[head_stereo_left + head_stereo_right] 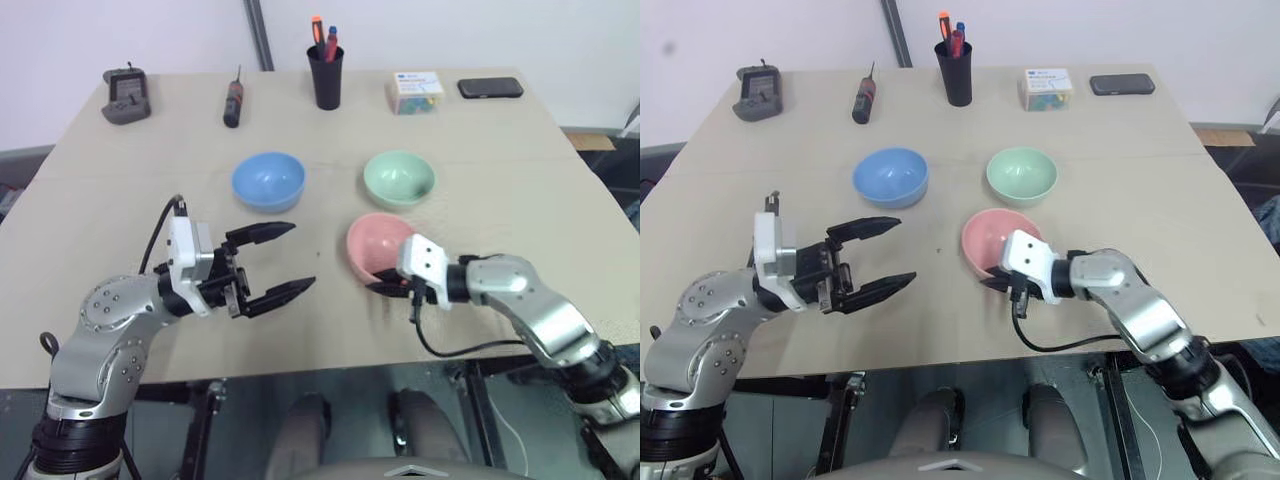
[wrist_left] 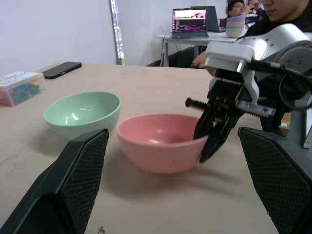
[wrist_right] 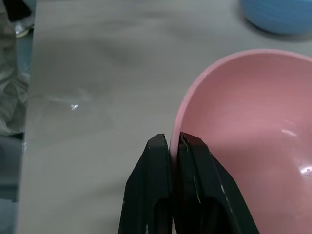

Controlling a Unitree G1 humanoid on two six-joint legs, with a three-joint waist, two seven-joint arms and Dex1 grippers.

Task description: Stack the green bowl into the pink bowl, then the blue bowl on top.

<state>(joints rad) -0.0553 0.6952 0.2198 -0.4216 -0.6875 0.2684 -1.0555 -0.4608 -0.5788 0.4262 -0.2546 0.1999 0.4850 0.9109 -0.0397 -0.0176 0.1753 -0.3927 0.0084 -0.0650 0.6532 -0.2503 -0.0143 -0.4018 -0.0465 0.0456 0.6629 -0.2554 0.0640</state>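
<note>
Bowls: one pink (image 1: 378,246), one green (image 1: 399,178), one blue (image 1: 268,180)

My arms — silver-grey jointed casings studded with dark screws, white wrist blocks, looping black cables; my left gripper (image 1: 282,262) and right gripper (image 2: 210,142) each carry two tapered black fingers.
</note>
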